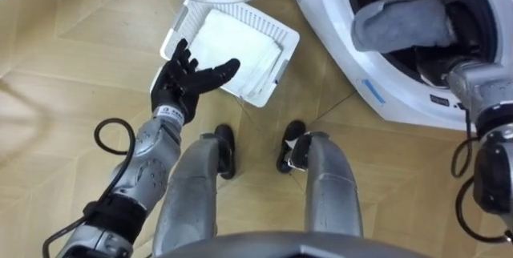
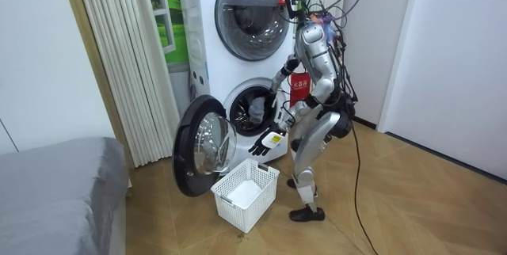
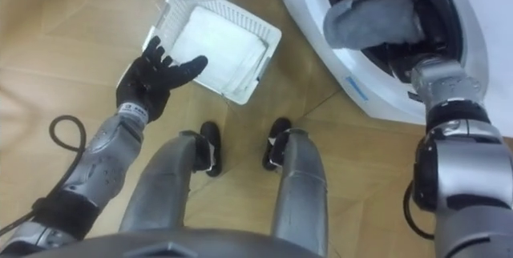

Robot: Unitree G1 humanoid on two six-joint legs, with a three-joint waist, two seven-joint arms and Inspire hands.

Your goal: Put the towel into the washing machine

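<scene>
The washer [image 1: 341,34] stands open before you; the basket [image 1: 178,27] on the floor holds a white cloth [image 1: 232,46]; the grey towel [image 1: 401,22] is bunched in the drum mouth, likely soft, light and limp, so take a thick fold; your right arm [image 1: 481,90] reaches in with it, its hand holding the towel; your left hand [image 1: 180,82] hovers over the basket, fingers wide, holding nothing.

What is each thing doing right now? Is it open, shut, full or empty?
Lower washer door: swung wide open.
Upper washer door: shut.
Grey towel: held by the right hand in the mouth of the lower drum.
Basket: upright on the floor, with a white cloth inside.
Left robot hand: open, over the basket.
</scene>
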